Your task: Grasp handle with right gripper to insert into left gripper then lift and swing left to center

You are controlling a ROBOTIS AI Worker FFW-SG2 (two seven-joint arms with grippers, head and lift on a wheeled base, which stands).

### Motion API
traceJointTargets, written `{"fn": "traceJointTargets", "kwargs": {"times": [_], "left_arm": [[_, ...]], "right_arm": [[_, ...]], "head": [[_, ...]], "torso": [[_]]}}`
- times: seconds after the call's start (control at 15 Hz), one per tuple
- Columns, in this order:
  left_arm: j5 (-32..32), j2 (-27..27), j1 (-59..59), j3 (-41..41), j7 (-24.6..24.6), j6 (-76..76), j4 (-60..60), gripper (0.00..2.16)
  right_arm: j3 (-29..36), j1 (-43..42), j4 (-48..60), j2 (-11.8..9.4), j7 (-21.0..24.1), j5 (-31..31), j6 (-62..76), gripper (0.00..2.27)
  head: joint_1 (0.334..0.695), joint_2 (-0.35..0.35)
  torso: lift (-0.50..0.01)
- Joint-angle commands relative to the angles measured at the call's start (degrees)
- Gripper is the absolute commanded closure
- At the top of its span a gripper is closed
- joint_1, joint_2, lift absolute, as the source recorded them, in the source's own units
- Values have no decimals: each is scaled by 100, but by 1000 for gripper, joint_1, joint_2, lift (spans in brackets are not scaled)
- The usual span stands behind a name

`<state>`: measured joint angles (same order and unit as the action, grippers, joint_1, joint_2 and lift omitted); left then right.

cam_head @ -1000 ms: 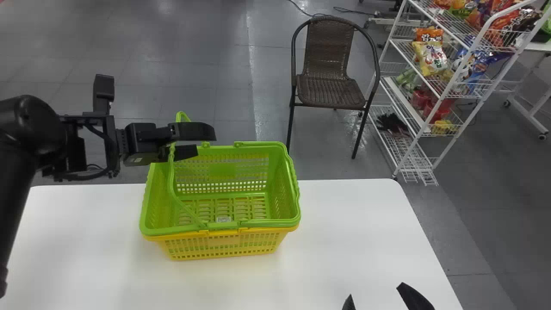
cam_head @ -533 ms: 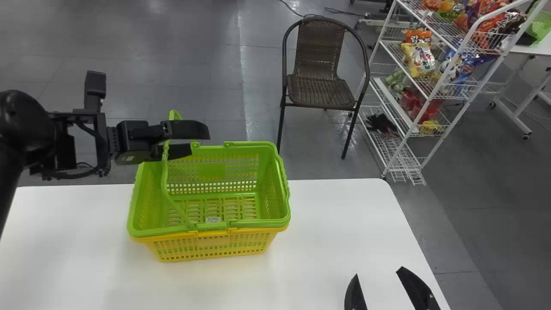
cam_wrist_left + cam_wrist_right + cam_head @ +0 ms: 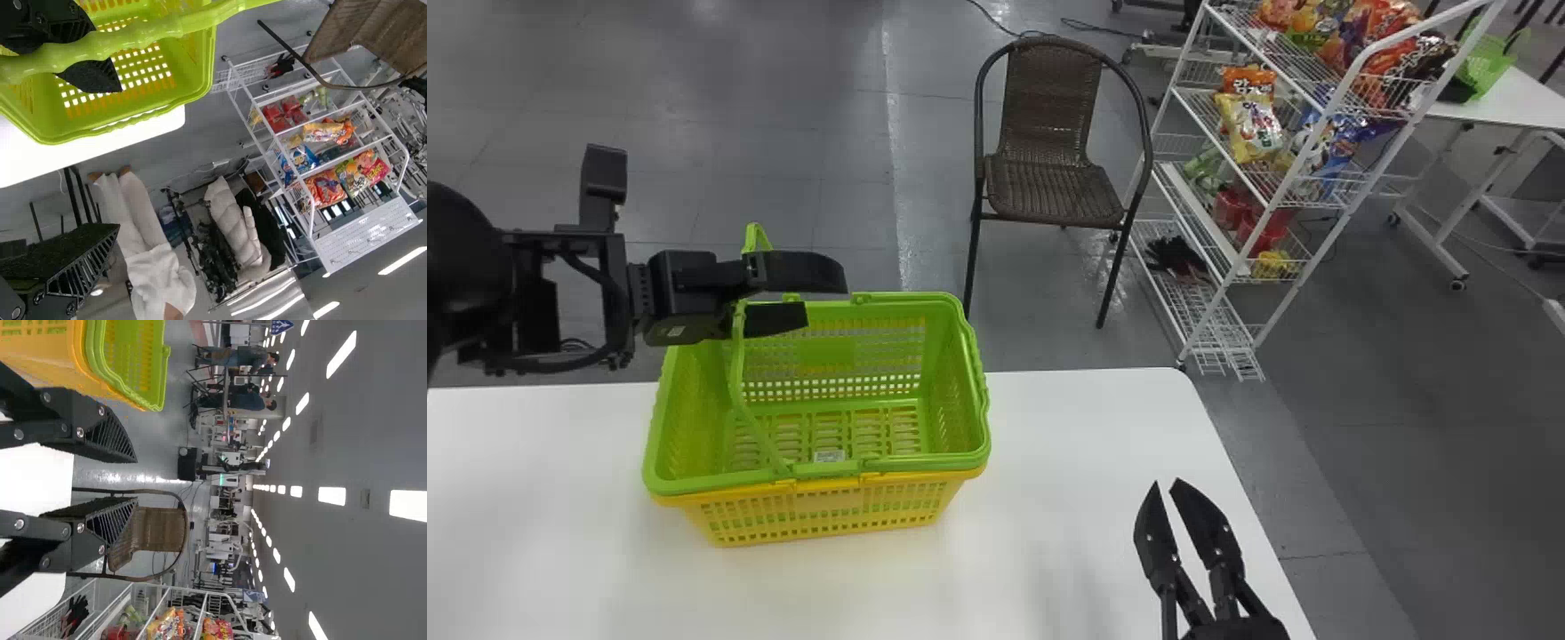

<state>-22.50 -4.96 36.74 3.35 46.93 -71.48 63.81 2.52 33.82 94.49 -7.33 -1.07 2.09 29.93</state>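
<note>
My left gripper [image 3: 827, 299] is open over the left rear of the green basket [image 3: 953, 356], which is stacked in a yellow basket [image 3: 818, 516]. The green basket's raised handle [image 3: 737, 356] passes by its fingers, and its other handle lies folded along the right rim. Seen from the left wrist, the handle [image 3: 153, 30] crosses in front of one finger of the open left gripper [image 3: 120, 157]. Over the table's right part, my right gripper [image 3: 1167, 483] is closing and apart from the baskets. The right wrist view has that gripper [image 3: 132, 487] with nothing between its fingers.
The baskets stand at the rear of the white table [image 3: 1085, 444]. Beyond its far edge are a brown wicker chair [image 3: 1054, 187] and, farther right, a white wire rack [image 3: 1245, 258] holding snack bags.
The head view has swung right, so the baskets, left arm and chair appear farther left. My right gripper has come farther into view, its fingertips appearing closer together there.
</note>
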Motion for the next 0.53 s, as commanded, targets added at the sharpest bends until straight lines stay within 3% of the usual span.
{"fn": "traceJointTargets", "kwargs": {"times": [0.0,0.47], "left_arm": [[0,21,0,-10,0,-2,0,76],[-27,30,-62,-10,44,-37,0,76]], "right_arm": [[2,-358,-71,-23,19,-174,-458,2125],[-358,-1466,-686,-102,107,-482,-1478,2125]], "head": [[695,-233],[695,-217]], "torso": [[0],[0]]}}
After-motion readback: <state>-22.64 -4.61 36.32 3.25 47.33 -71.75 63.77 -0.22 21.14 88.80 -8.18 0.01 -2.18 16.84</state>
